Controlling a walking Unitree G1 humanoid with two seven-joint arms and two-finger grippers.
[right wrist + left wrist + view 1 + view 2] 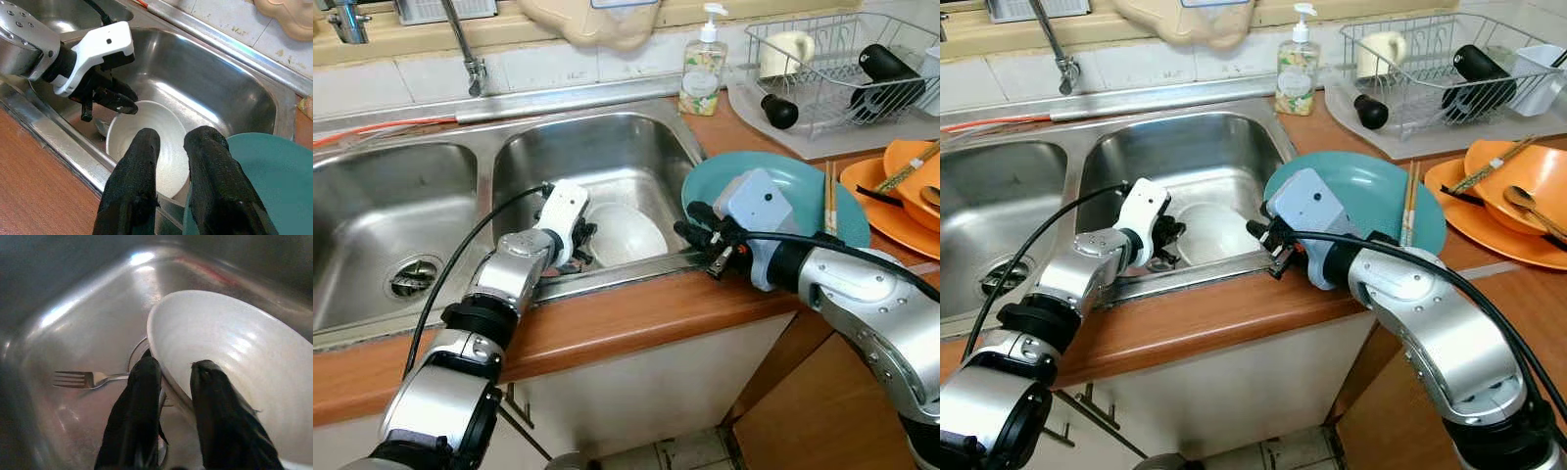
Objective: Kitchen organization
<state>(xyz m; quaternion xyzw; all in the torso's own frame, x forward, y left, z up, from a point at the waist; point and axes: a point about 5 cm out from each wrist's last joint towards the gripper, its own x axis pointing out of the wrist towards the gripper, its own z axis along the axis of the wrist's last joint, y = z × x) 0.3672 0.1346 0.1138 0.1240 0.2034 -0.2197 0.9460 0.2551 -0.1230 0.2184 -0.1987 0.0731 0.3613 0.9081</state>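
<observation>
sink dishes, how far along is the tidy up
Done: a cup and bottle sit in the drying rack. In hand: the left tool straddles the rim of the white bowl in the sink. Left: a fork in the sink, teal plate and orange dishes on the counter.

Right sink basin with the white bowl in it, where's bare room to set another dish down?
Bare steel lies behind the white ceramic bowl, toward the basin's back wall. The front is crowded: left gripper straddles the bowl's rim, a metal fork beside it. The left sink basin is bare but for its drain.
</observation>
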